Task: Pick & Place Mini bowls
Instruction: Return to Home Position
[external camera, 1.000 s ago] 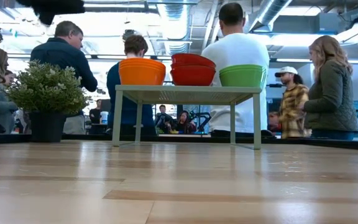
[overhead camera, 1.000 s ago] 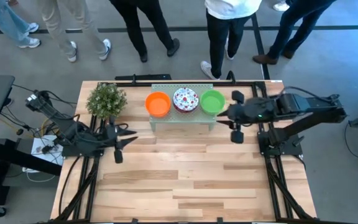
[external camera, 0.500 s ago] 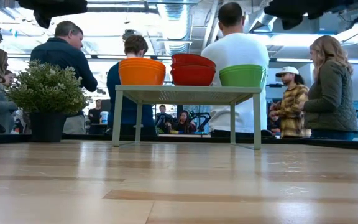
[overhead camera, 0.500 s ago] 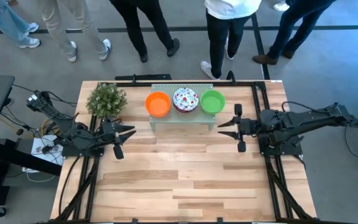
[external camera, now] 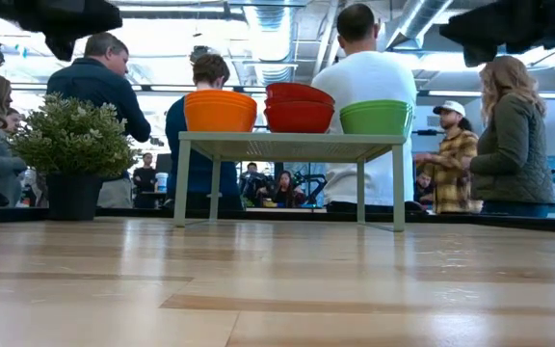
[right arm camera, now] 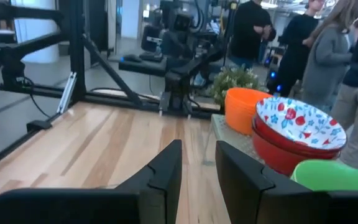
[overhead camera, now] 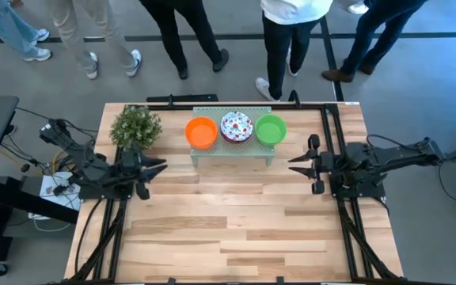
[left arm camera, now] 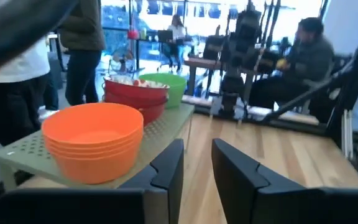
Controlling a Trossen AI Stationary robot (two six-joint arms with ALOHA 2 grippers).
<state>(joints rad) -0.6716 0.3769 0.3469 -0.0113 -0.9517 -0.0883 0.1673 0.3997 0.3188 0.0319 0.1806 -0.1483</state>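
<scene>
Three stacks of mini bowls stand in a row on the pale green mesh rack (overhead camera: 232,152) at the table's far middle: orange (overhead camera: 201,132), white with red speckles over red (overhead camera: 237,127), and green (overhead camera: 271,130). They rest by their bases on the rack's top, as the low view shows for the orange stack (external camera: 220,111) and the green stack (external camera: 377,118). My left gripper (overhead camera: 161,165) hovers level, left of the rack, open and holding nothing, with its fingers (left arm camera: 197,147) aimed past the orange stack (left arm camera: 95,140). My right gripper (overhead camera: 291,165) hovers level, right of the rack, open and holding nothing (right arm camera: 197,147).
A bushy potted plant (overhead camera: 135,127) stands at the far left, next to the rack. Several people stand beyond the table's far edge (overhead camera: 291,32). Bare wooden tabletop (overhead camera: 228,222) stretches from the rack to the near edge. Arm frames run along both sides.
My right gripper has drawn back from beside the green stack toward the table's right edge, sinking and levelling out. My left gripper has pulled back a little toward the left edge. The bowls have not moved.
</scene>
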